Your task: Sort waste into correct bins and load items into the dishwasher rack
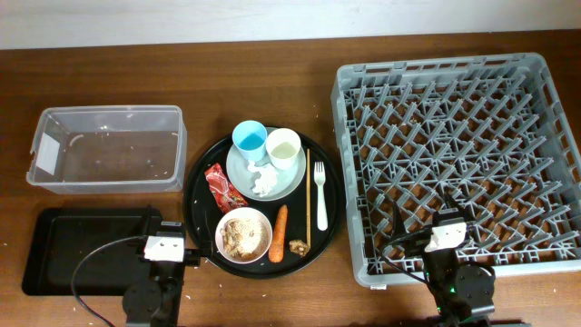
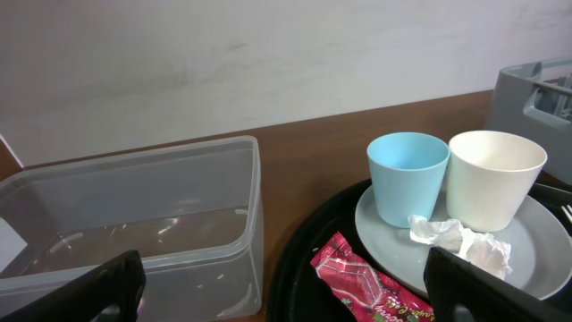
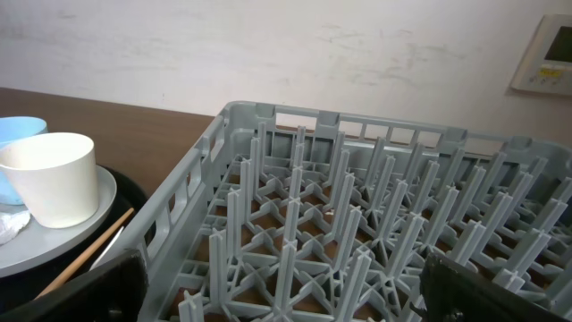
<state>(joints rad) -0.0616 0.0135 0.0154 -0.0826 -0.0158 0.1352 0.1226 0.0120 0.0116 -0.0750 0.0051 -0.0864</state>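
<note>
Left hand (image 2: 281,268) is hovering with fingers (image 2: 107,286) wide apart, holding nothing, at the shallow black tray (image 1: 73,259). We are seeing the blue cup (image 2: 407,174), cream cup (image 2: 494,174) and red wrapper (image 2: 366,286) on the round tray (image 1: 195,227). Right hand (image 3: 286,286) is also gaping empty over the near edge of the grey rack (image 1: 436,69).
</note>
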